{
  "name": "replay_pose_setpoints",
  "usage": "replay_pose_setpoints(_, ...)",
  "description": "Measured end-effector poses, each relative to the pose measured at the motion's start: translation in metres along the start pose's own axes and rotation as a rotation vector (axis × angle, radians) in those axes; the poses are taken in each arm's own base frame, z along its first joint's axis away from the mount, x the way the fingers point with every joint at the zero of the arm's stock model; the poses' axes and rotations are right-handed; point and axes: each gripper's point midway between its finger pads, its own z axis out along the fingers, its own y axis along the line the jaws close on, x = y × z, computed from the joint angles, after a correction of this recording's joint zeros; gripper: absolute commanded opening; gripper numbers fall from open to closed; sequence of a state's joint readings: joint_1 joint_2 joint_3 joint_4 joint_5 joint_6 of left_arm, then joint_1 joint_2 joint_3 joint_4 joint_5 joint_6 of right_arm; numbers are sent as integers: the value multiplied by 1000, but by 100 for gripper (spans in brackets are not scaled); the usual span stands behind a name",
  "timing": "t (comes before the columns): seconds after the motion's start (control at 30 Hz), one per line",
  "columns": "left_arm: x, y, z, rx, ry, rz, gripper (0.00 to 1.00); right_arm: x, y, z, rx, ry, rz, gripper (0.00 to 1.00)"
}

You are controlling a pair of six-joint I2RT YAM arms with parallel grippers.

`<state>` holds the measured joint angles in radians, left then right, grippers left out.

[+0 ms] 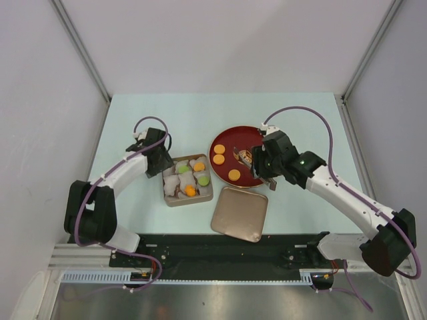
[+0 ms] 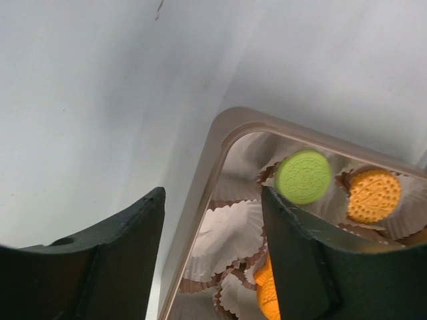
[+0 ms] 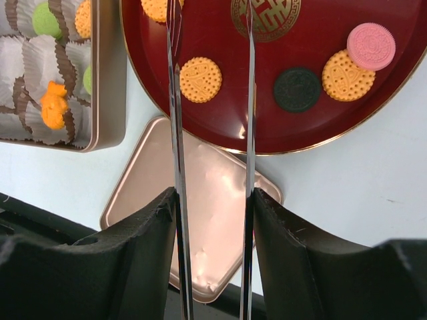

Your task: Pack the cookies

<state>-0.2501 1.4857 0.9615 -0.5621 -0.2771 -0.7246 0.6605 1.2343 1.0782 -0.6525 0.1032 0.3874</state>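
Note:
A tan square tin [image 1: 168, 193] holds paper cups with green cookies [image 1: 182, 169] and orange cookies [image 1: 190, 190]. My left gripper [image 1: 160, 160] is open and empty at the tin's far left corner. In the left wrist view, the left gripper [image 2: 212, 200] straddles the tin's rim [image 2: 200, 200], near a green cookie [image 2: 303, 176] and an orange cookie [image 2: 374, 195]. My right gripper [image 3: 213, 197] is shut on metal tongs [image 3: 177, 100], which reach over the dark-red plate [image 3: 220, 127] with nothing between their blades. The plate carries orange cookies [image 3: 200, 79], a black cookie [image 3: 297, 89] and a pink cookie [image 3: 371, 46].
The tin's lid [image 1: 240, 213] lies flat near the front edge, in front of the plate [image 1: 223, 137]. White walls stand on the left, right and far sides of the pale table.

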Motion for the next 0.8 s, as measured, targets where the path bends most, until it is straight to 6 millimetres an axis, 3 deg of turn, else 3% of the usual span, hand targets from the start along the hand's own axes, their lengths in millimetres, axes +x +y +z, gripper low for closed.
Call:
replay_pose_setpoints(0.5,14,10,4,-20,24,-1,49,8,-1,3,-11,13,1,51)
replay_pose_setpoints(0.8,22,16,4,-26,33,-12,36,11,0,4,-17,17,1,51)
